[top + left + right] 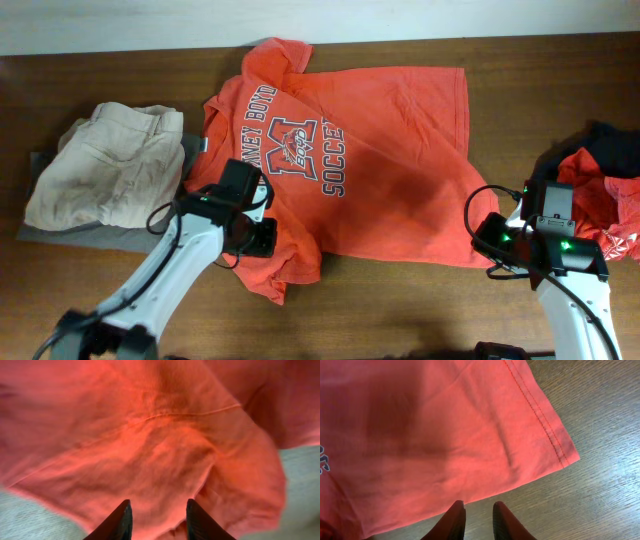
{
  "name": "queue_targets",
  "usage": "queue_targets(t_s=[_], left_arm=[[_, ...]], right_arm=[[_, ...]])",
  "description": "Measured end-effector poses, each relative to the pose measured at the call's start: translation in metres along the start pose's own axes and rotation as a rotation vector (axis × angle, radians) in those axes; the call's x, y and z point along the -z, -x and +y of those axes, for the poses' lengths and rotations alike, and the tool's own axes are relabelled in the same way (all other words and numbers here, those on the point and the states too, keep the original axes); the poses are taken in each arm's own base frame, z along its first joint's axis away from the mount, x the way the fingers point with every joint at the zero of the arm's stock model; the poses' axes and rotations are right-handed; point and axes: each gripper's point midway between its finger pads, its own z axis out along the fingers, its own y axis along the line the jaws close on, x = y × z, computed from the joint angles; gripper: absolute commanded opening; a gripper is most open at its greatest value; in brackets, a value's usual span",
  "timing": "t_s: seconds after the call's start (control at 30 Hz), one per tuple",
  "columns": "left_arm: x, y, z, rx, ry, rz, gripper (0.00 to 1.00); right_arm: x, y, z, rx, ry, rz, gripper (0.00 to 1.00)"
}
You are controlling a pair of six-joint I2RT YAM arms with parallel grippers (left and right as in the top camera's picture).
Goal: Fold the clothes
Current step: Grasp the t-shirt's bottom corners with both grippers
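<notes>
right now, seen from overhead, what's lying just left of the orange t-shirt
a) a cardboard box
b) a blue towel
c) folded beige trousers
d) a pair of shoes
c: beige trousers lie folded on a grey cloth, just left of the orange T-shirt.

The T-shirt (380,150) is orange-red, short-sleeved, with navy and white "McKinney Boyd Soccer" print; it lies print-up across the table's (560,80) middle, neck toward the table's left, hem toward its right; 1 sleeve reaches the far edge, the other is bunched nearer the front; the hem corner lies flat, with 2 rows of stitching; a red shirt (600,190) with white print sits crumpled on a black garment (610,140) at the table's right edge.
</notes>
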Motion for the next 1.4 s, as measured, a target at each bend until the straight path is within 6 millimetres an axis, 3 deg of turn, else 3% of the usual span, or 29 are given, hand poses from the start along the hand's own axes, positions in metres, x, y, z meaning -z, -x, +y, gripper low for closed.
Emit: queue_targets(t_s=[0.07, 0.17, 0.3, 0.47, 0.67, 0.9, 1.13, 1.27, 1.4], left_arm=[[-0.013, -0.002, 0.002, -0.003, 0.000, 0.033, 0.22], [-0.032, -0.009, 0.005, 0.004, 0.001, 0.101, 0.01], [-0.049, -0.032, 0.006, 0.060, -0.008, 0.229, 0.01], [-0.043, -0.061, 0.013, 0.238, 0.011, 0.356, 0.00], [-0.033, -0.097, 0.039, 0.393, 0.080, 0.477, 0.01], [-0.023, -0.092, 0.049, 0.406, 0.120, 0.419, 0.01], [-0.023, -0.088, 0.052, 0.400, 0.134, 0.396, 0.01], [-0.031, -0.068, 0.048, 0.393, 0.086, 0.318, 0.00], [-0.038, -0.044, 0.040, 0.376, 0.019, 0.225, 0.01]], right_arm=[[0.000, 0.000, 0.001, 0.000, 0.004, 0.002, 0.24], [0.000, -0.001, 0.001, 0.000, 0.006, 0.004, 0.24], [0.000, -0.002, 0.001, -0.001, 0.005, 0.009, 0.24], [0.000, -0.002, 0.001, -0.001, 0.007, 0.012, 0.24], [0.000, 0.000, 0.002, 0.000, 0.011, 0.001, 0.26], [-0.010, 0.017, 0.010, 0.022, 0.038, -0.035, 0.28], [-0.064, 0.007, 0.006, 0.011, 0.004, 0.137, 0.23], [-0.092, -0.005, 0.000, -0.003, -0.013, 0.232, 0.23], [-0.107, -0.011, 0.000, -0.003, -0.008, 0.279, 0.23]])
